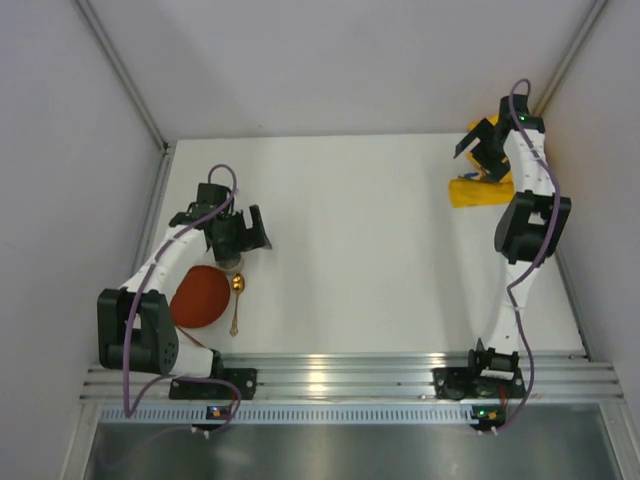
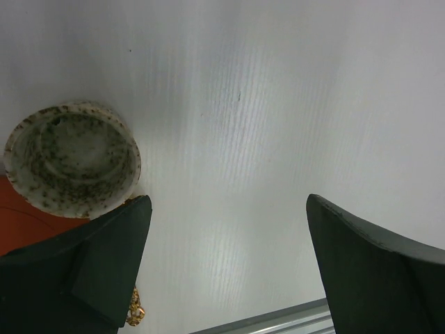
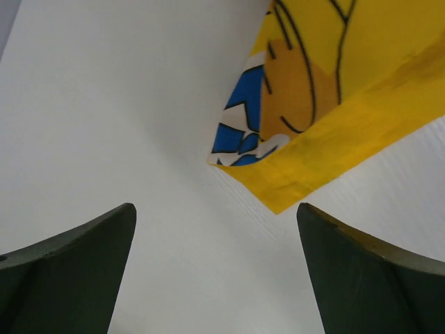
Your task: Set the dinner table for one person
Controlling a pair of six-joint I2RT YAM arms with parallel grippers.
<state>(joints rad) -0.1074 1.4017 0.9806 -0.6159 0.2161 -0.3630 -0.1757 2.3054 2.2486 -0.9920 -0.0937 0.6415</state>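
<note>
Silver aluminium rail [image 1: 340,375] is being seen closest to the overhead camera. It is running along the near edge of the dinner table [image 1: 370,250], whose plain white top is filling most of that view. Both arm bases are being carried on this rail.

The left arm [image 1: 160,275] is being held bent over the near left part of the table. The left gripper [image 1: 256,232] is being held above the surface with its fingers [image 2: 104,257] spread wide, and nothing is being grasped between them. The right arm [image 1: 525,230] is being stretched toward the far right corner. There the right gripper [image 1: 478,148] is being held over the table, its fingers [image 3: 69,271] likewise released and gripping nothing.

A yellow cloth mat [image 1: 475,190], printed in blue, white and orange, is being supported by the far right of the table, just beside the right gripper. One corner of it is being shown ahead of the parted fingers in the right wrist view.

A red plate [image 1: 200,297] is being supported at the near left, beside the left arm. A speckled white bowl [image 2: 73,158] is being kept upright at the plate's far right edge, beneath the left gripper; whether the two are touching cannot be told. A gold spoon [image 1: 237,295] is being rested just right of the plate, handle pointed at the rail.
</note>
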